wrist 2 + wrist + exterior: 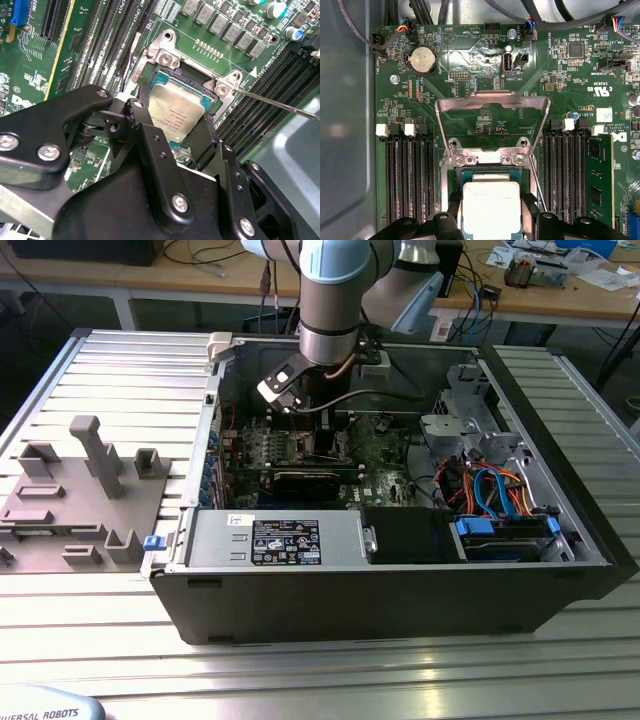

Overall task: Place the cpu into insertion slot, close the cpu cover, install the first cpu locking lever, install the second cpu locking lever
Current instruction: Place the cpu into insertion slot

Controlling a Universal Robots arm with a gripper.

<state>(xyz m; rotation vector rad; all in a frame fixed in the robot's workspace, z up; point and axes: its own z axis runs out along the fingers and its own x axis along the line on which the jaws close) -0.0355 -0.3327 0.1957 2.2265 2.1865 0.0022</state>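
Note:
The cpu (491, 207), a flat silver square, sits between my gripper's (491, 215) two black fingers (454, 207), which press its opposite edges. In the second wrist view the cpu (175, 112) hangs just over the insertion slot (167, 75), slightly skewed to the slot's dark recess and metal rim. The cpu cover (492, 100) is swung open and stands tilted back above the green board beyond the slot. Two thin wire locking levers (280, 102) stand free on either side of the slot. In the exterior view my gripper (322, 435) reaches down into the open computer case.
Long black memory slots (407, 175) flank the socket on both sides, one holding a green module (600, 180). A coin battery (422, 61) and cables lie beyond the cover. The case holds a grey power supply (285, 540) and drive cage (470, 420). Grey fixtures (95, 455) stand outside.

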